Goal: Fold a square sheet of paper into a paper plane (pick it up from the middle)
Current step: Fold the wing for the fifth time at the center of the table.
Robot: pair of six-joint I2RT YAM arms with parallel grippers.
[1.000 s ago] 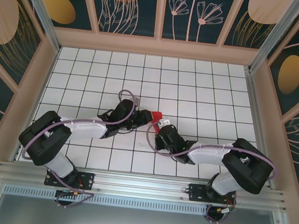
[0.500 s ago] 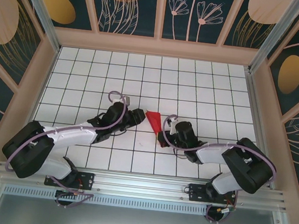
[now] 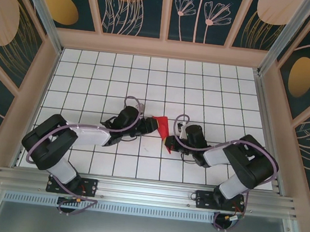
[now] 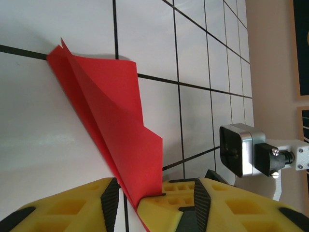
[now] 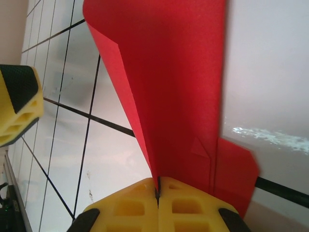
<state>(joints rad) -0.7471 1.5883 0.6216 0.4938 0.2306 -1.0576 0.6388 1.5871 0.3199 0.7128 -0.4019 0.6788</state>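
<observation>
One folded red paper plane (image 3: 161, 127) between two tools: open left tool (image 3: 149, 126), clamped right tool (image 3: 170, 144).

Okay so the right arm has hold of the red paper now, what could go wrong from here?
Tearing: only the right gripper pinches an end of the folded red paper, so pulling hard could rip the thin sheet.

Slipping: the right gripper's fingers catch just a narrow strip at the paper's edge, which may slide out.

Bad crease: the layers splay open near the far corner, so pressing now could set a crooked fold.
</observation>
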